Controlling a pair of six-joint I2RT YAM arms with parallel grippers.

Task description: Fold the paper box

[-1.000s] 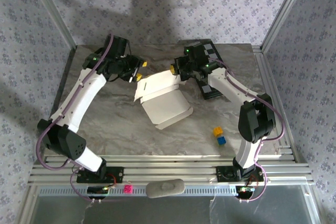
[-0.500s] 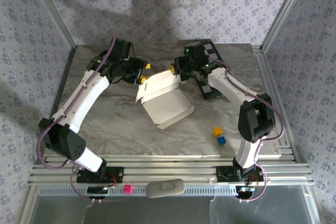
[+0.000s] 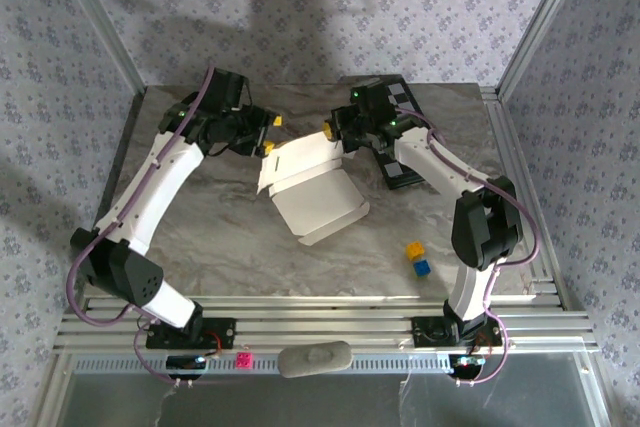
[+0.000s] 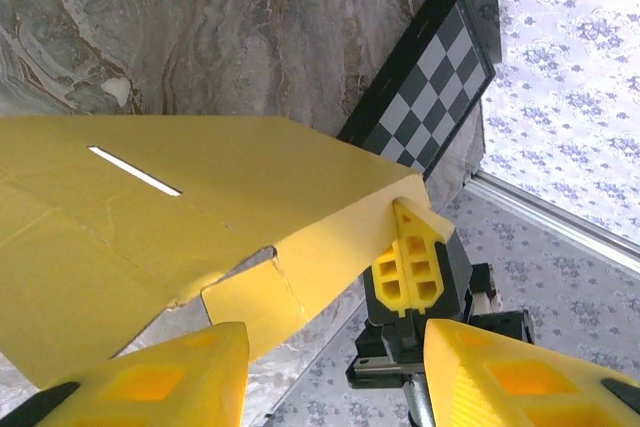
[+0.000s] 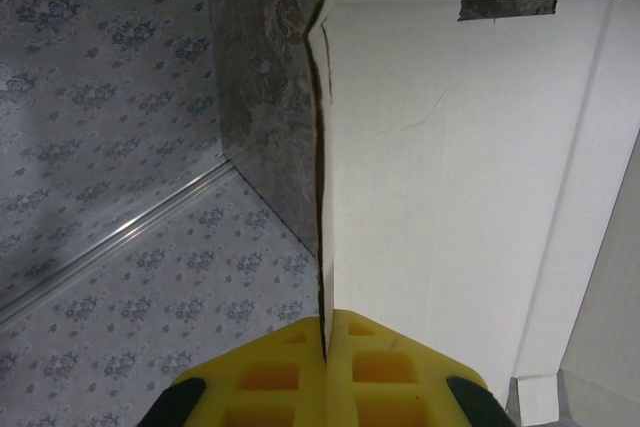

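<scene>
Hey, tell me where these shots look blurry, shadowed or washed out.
Top external: sharp, with broad soft shadows on the back wall and the paper box interior bright. Left wrist: box crisp, while the left hand near the lens looks soft. Right wrist: the box's pale inside is low in contrast, and the right hand is slightly soft.

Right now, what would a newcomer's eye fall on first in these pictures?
The paper box lies half-folded in the middle of the table, its pale inside facing up. The right hand is shut on one end of its raised far flap, while the left hand stands open at the flap's other end.
</scene>
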